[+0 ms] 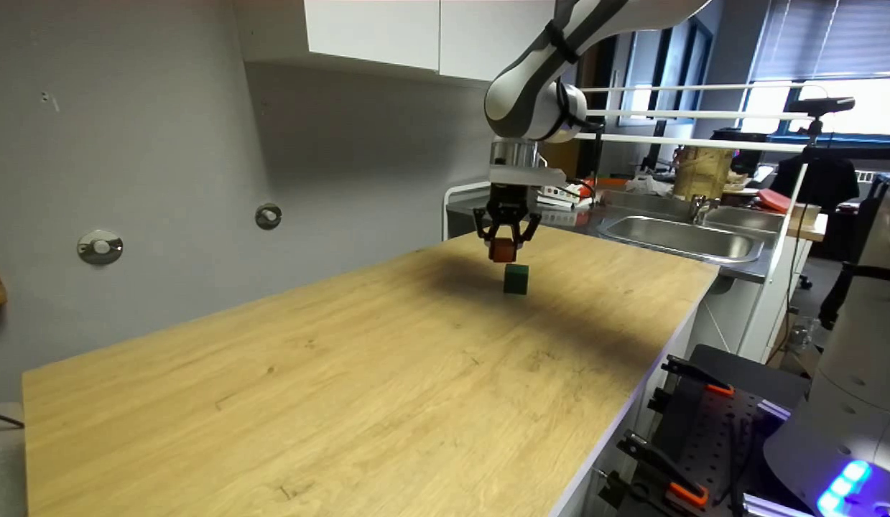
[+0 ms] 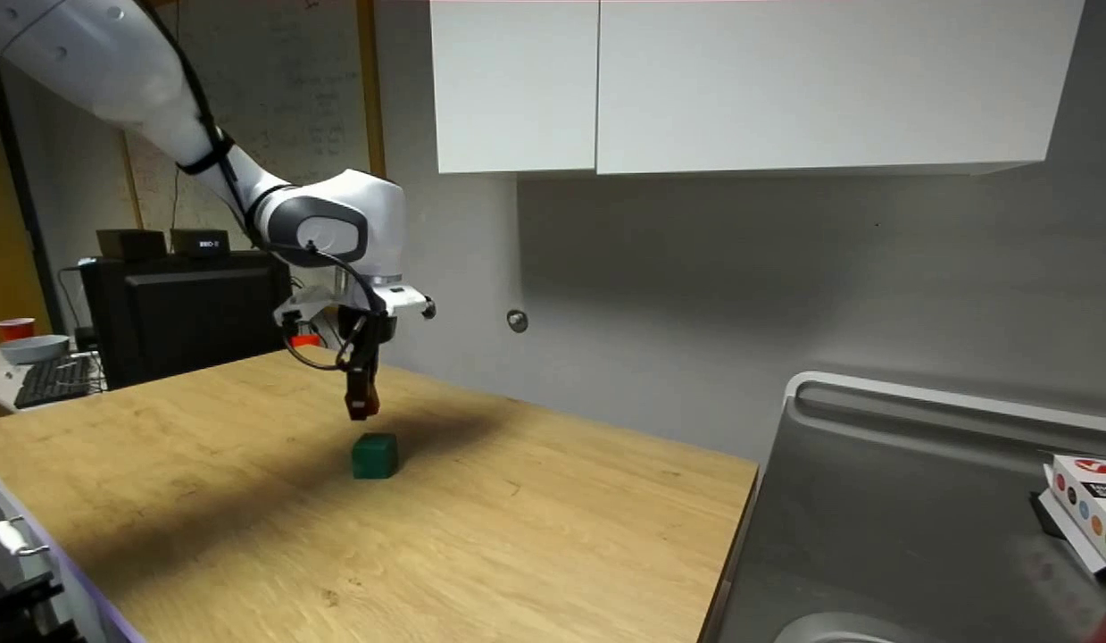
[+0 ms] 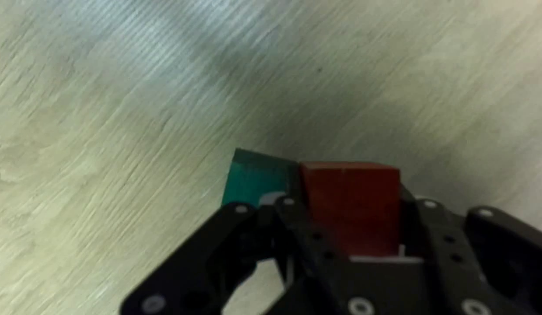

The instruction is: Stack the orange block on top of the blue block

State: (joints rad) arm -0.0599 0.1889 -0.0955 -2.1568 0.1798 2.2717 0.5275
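Holding the reddish-orange cube (image 3: 351, 208) in the gripper (image 1: 503, 245), pinched from two opposite sides, with the grip set at the cube's own width. Pointing straight down, raised off the wood-grained worktop (image 1: 308, 402). In both exterior views, hanging above and slightly left of the dark teal cube (image 2: 374, 456), near it but apart, with a gap in between. From the wrist, looking down past the reddish-orange cube to the dark teal cube, seated on the worktop and partly hidden behind the gripper. Farther off in an exterior view, backed by a stainless-steel sink (image 1: 678, 239); in an exterior view, with a red cup (image 2: 15, 329), a grey bowl (image 2: 33, 352) and a keyboard (image 2: 53, 382) away to the left.
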